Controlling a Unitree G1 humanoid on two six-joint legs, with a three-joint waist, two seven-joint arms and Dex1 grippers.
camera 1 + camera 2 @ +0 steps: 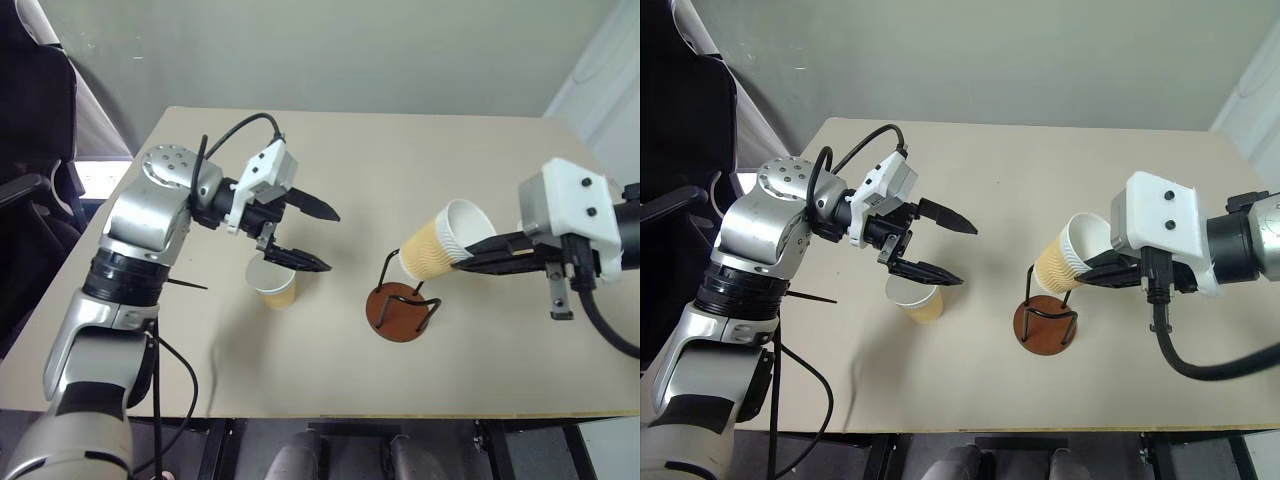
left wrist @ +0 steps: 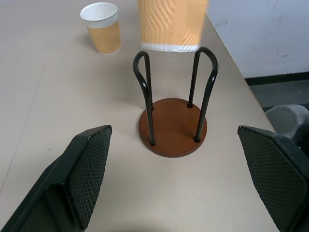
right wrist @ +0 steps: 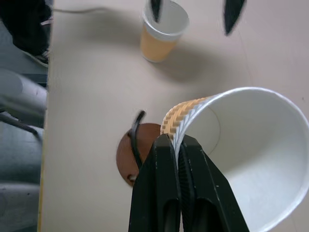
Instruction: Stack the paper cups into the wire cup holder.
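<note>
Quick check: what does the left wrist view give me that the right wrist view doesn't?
Left wrist view alone: both wire loops of the wire cup holder standing upright on its whole round base, with the held paper cup just beyond the loop tops.

Right wrist view alone: the right hand pinching that cup's rim, and its white inside.

Both: a paper cup standing upright on the table, but a different one in each.

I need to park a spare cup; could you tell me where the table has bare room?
The far half of the table is bare. So is the near strip in front of the standing cups and wire holder. The middle is crowded.
</note>
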